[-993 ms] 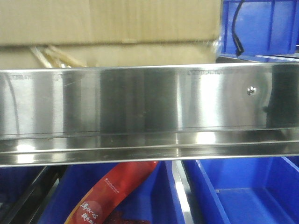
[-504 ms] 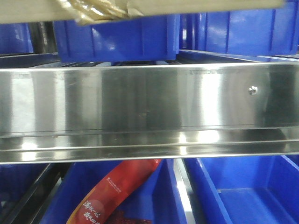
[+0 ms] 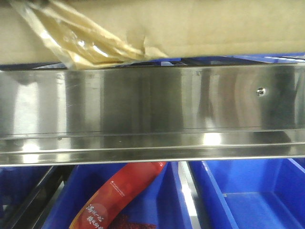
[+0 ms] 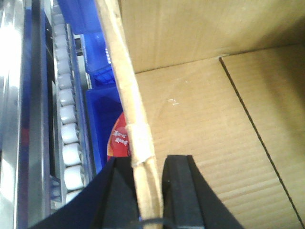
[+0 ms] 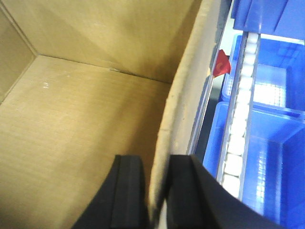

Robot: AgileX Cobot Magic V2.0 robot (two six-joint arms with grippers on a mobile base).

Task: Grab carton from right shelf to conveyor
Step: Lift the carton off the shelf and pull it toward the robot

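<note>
The carton (image 3: pixel 200 24), plain brown with ragged yellowish tape (image 3: pixel 86 43), hangs just above the right shelf's shiny front rail (image 3: pixel 152 100). In the left wrist view my left gripper (image 4: pixel 148 191) is shut on the carton's left wall (image 4: pixel 128 95), one finger outside and one inside the open box (image 4: pixel 200 119). My right gripper (image 5: pixel 157 191) is shut on the right wall (image 5: pixel 190 81) in the same way, beside the empty carton floor (image 5: pixel 86 119). The conveyor is out of view.
A small screw head (image 3: pixel 260 90) marks the rail. Blue bins (image 3: pixel 248 195) sit on the level below, one holding a red packet (image 3: pixel 119 195). White rollers (image 4: pixel 69 129) (image 5: pixel 238 138) and more blue bins (image 5: pixel 267 157) flank the carton on both sides.
The carton left the shelf and rose, exposing blue bins behind it half a second ago. Now it looms larger and lower in the front view, its taped edge just above the rail.
</note>
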